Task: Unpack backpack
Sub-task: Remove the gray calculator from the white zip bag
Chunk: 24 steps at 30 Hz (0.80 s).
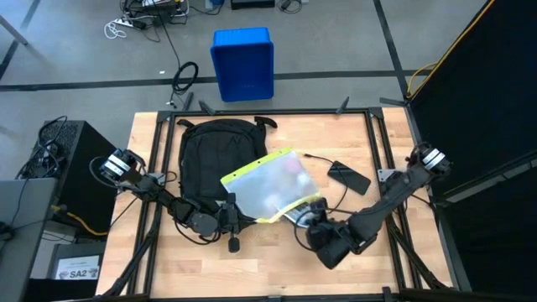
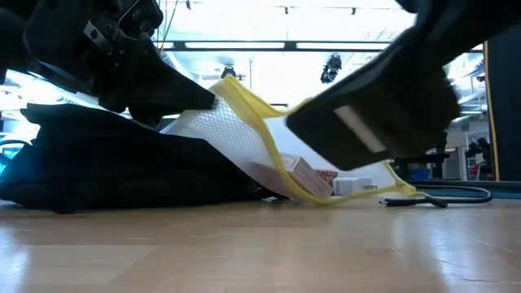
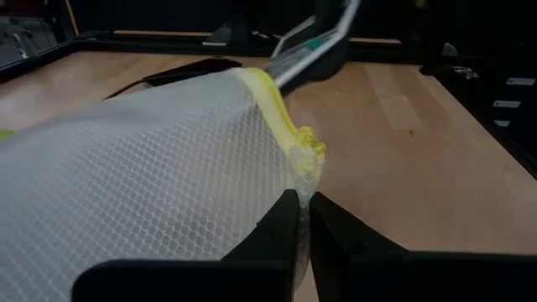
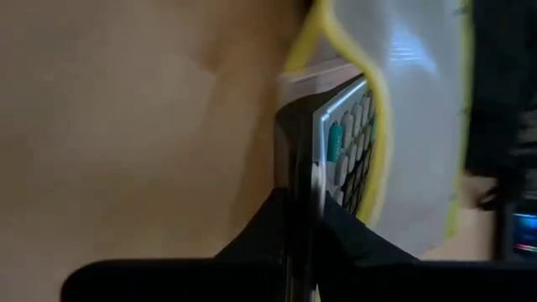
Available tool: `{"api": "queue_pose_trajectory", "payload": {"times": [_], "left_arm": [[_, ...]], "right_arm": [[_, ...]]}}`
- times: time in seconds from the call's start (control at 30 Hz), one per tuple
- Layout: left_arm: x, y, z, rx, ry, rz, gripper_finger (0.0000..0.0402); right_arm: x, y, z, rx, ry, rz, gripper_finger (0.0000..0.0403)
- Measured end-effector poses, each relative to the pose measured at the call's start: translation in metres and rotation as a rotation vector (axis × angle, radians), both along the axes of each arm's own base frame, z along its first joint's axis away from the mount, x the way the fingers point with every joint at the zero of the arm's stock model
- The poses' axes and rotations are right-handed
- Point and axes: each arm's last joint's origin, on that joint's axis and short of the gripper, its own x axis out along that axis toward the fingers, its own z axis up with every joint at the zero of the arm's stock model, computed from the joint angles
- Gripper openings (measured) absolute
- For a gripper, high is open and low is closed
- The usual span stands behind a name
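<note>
The backpack [image 1: 210, 155] lies flat on the wooden table [image 1: 277, 268], left of centre, its top end toward twelve o'clock and its straps trailing toward six. A translucent mesh pouch [image 1: 264, 184] with yellow edging lies partly over the backpack's right side and spreads toward four o'clock onto bare wood; in the low view the pouch [image 2: 244, 134] slopes down from the backpack [image 2: 106, 167] to the tabletop, with small boxes showing through its lower corner. The left gripper [image 1: 228, 211] sits at the backpack's six o'clock edge, its fingers [image 3: 281, 231] pressed together on the pouch's yellow-bound edge, pinching the mesh pouch [image 3: 143, 176] at its corner. The right gripper [image 1: 309, 220] is at the pouch's four o'clock corner, and in its wrist view the fingers [image 4: 294, 214] are closed tight on the pouch's edge beside a blister pack of pills [image 4: 348, 138] sticking out of the mesh pouch [image 4: 411, 101]. A black phone [image 1: 348, 177] lies on the table at about three o'clock from the pouch, with a thin black cable [image 1: 317, 156] running from near it toward the backpack. Beyond the table's twelve o'clock edge, a blue plastic bin [image 1: 242, 63] stands on the grey floor, well apart from the backpack.
</note>
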Motion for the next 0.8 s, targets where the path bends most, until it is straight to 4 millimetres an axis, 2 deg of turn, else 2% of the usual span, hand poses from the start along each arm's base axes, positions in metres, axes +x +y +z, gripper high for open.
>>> {"api": "queue_pose_trajectory", "payload": {"times": [0.2, 0.47, 0.6, 0.8], "left_arm": [[0.0, 0.0, 0.0, 0.0, 0.001, 0.0, 0.0], [0.0, 0.0, 0.0, 0.0, 0.0, 0.001, 0.0], [0.0, 0.0, 0.0, -0.001, 0.0, 0.0, 0.0], [0.0, 0.0, 0.0, -0.002, -0.001, 0.0, 0.0]], "right_arm": [[-0.021, 0.01, 0.018, 0.126, 0.18, -0.072, 0.0002], [-0.052, -0.011, 0.024, -0.012, 0.355, -0.408, 0.0002], [-0.053, -0.019, 0.013, -0.001, 0.424, -0.489, 0.0002], [-0.051, -0.035, -0.015, 0.037, 0.52, -0.557, 0.0002]]}}
